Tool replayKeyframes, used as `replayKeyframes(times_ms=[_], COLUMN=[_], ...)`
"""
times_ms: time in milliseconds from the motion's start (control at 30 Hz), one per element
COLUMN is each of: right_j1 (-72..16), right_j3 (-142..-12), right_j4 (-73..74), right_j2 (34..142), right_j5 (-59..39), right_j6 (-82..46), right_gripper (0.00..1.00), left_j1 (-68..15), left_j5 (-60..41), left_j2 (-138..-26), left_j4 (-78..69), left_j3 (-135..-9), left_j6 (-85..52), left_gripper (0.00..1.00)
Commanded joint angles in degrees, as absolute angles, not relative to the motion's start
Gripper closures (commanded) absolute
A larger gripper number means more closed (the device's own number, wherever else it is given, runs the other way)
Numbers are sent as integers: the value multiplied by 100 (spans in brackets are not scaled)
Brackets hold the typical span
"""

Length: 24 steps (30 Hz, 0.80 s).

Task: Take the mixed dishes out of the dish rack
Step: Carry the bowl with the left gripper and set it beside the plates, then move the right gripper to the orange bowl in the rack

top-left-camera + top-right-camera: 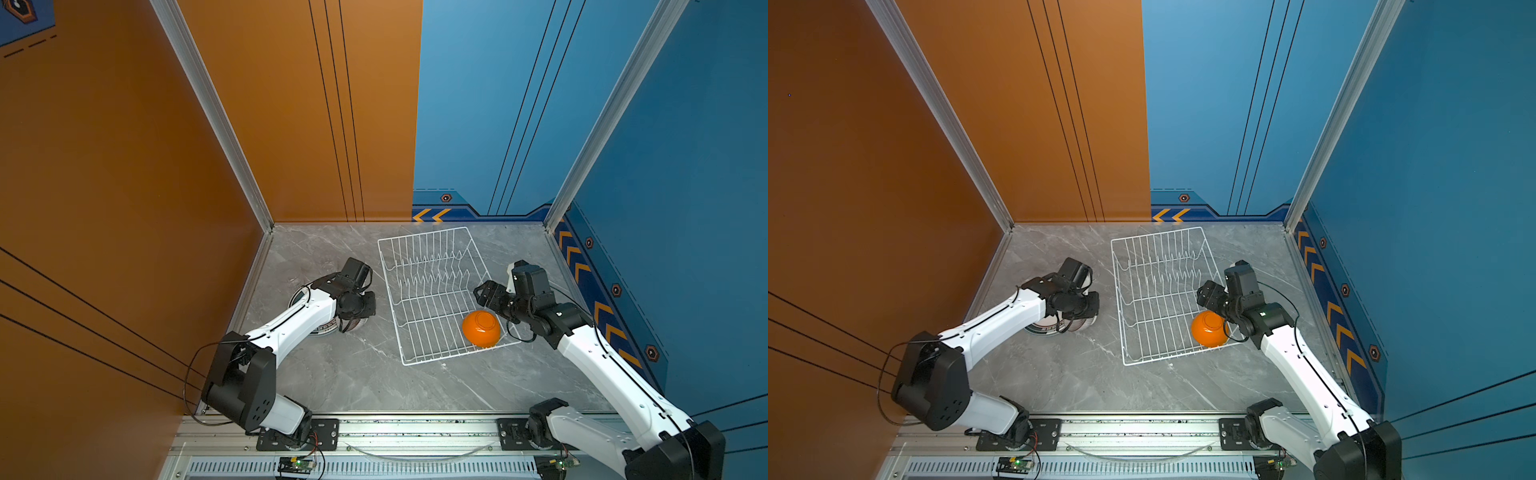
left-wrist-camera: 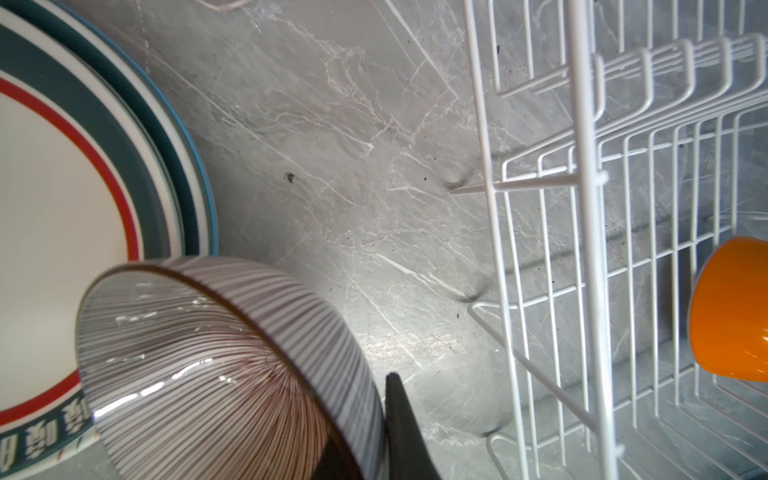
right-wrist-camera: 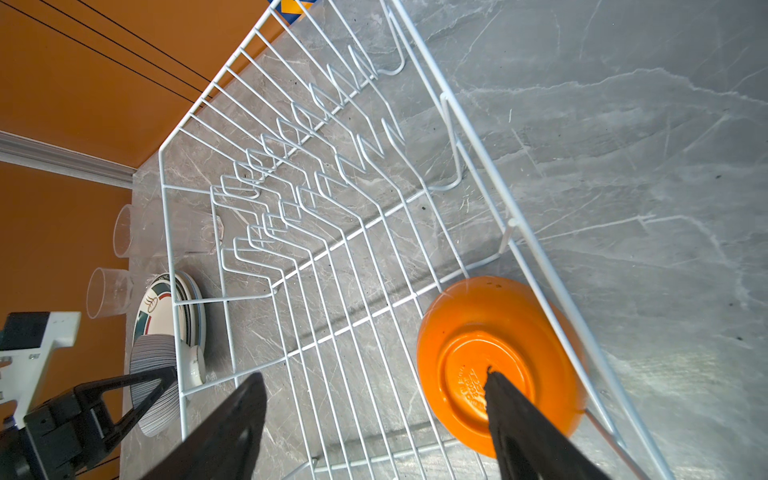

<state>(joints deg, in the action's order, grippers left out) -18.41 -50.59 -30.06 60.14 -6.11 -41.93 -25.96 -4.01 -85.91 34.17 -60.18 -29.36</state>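
While your left gripper (image 3: 164, 374) clamps the striped bowl (image 2: 216, 353), only 1 orange bowl (image 3: 465, 316) sits in the rack (image 2: 582, 124), right gripper (image 3: 374, 372) open.

Tool (image 3: 374, 374), jaws spread, over overturned orange bowl (image 3: 469, 324) in rack (image 3: 332, 257).

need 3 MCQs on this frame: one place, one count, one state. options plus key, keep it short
1. Where in the dish rack is the orange bowl?
A. far left corner
B. middle
C. near right corner

2. How many dishes are in the rack?
A. one
B. two
C. four

3. The left pincer is:
A. open and empty
B. shut on the striped bowl
C. shut on the orange bowl

Key:
1 C: both top views show it in that corner, by the open right pincer.
2 A: only the orange bowl sits among the wires.
3 B: the left wrist view shows a finger against the tilted bowl's rim.
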Motion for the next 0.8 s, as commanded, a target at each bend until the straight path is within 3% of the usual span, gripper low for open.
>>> replayKeyframes(times_ms=[0,500,767], right_j1=[-1860,-2016,-2119], right_j3=[-4938,-4580,-4518], right_j4=[-3183,-3216,-3223], right_j2=[5846,5478,5523], right_j5=[-466,-391,-332], right_j6=[-4205,-4442,-4465], right_gripper=[17,17,17], left_j1=[-2622,-2655,-2642], left_j5=[-276,-404,-355], left_j2=[-8738,-9590,-10082], left_j4=[3401,3422,3600], left_j3=[-6325,-6975,-7483], left_j6=[-2833,-2781,-2652], left_gripper=[100,100,91])
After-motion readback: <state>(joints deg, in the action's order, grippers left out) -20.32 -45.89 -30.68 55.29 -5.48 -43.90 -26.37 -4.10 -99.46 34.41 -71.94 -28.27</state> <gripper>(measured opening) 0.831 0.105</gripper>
